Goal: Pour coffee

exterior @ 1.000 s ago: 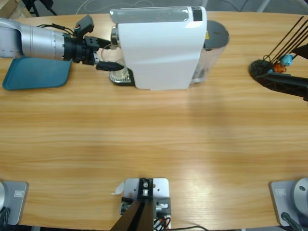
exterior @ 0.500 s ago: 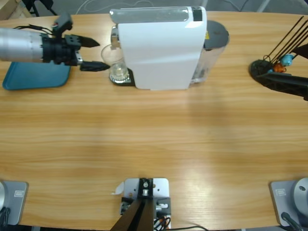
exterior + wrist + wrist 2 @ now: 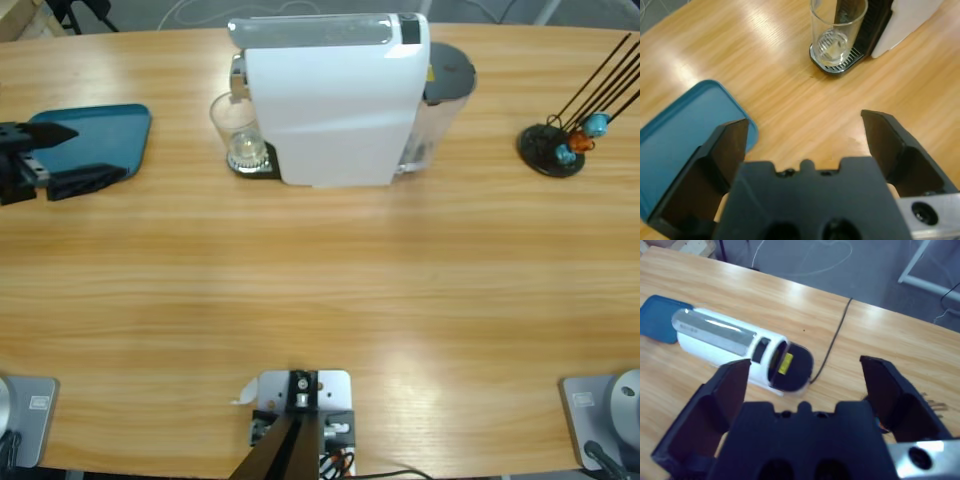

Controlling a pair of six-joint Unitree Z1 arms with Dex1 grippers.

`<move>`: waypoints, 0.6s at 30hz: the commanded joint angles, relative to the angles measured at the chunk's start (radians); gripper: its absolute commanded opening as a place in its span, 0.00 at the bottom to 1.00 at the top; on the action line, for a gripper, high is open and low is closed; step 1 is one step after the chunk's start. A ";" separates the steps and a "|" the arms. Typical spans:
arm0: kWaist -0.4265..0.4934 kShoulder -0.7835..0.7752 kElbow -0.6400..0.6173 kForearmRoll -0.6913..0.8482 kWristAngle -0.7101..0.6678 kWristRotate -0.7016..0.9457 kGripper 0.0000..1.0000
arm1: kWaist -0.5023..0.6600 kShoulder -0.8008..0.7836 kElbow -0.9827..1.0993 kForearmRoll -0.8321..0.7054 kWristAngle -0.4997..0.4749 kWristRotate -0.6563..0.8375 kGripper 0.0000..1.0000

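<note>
**No readable writing anywhere**

From where I stand, nothing on the surface carries legible text. The white coffee machine (image 3: 335, 100) shows a small yellow sticker (image 3: 785, 363) near its back, but whatever is printed on it is too small to make out. No other label, brand or number can be read.

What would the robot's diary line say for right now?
left hand: open, over blue tray edge | glass: on coffee machine drip tray, untouched | right hand: open, aloft
</note>
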 commanded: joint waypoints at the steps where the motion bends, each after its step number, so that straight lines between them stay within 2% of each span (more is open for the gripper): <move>1: -0.128 -0.111 0.044 0.132 0.009 -0.096 0.97 | -0.027 0.313 -0.277 0.172 0.150 -0.091 0.00; 4: -0.136 -0.103 0.050 0.134 0.006 -0.103 0.97 | -0.013 0.417 -0.415 0.323 0.172 -0.105 0.00; 9: -0.136 -0.076 0.055 0.126 0.005 -0.100 0.97 | 0.022 0.495 -0.501 0.408 0.131 -0.108 0.00; 13: -0.136 -0.133 0.081 0.099 0.028 -0.098 0.97 | 0.035 0.510 -0.509 0.424 0.109 -0.114 0.00; 18: -0.135 -0.113 0.096 0.045 0.042 -0.092 0.97 | 0.046 0.544 -0.530 0.414 0.127 -0.114 0.00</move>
